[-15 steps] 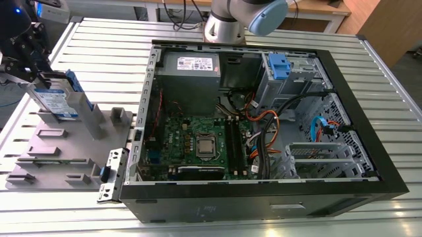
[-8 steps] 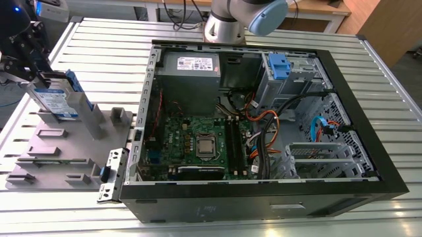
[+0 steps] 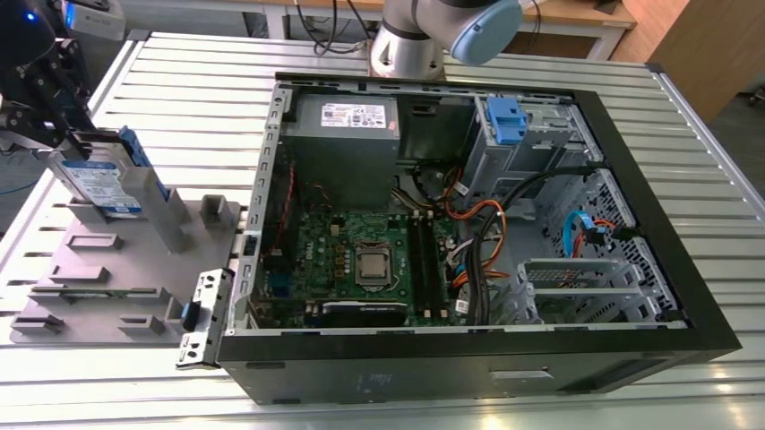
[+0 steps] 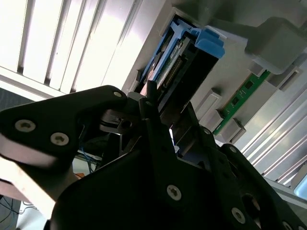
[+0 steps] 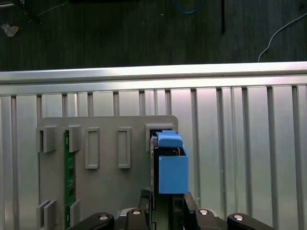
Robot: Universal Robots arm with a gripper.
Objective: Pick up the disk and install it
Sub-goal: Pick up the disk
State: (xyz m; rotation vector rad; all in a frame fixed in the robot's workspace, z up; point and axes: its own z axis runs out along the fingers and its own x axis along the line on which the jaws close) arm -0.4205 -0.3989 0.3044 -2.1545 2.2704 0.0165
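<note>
Poised with gripper [image 5: 164, 203] at upright disk [image 5: 172, 175] in grey fixture [image 5: 105, 191], clamped or loose impossible to tell, risking blue rail [image 5: 169, 140] jamming there if lifted askew.

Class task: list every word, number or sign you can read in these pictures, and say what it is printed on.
On the label of the disk: too small to read.
On the white sticker of the power supply: too small to read.
On the motherboard: too small to read.
</note>
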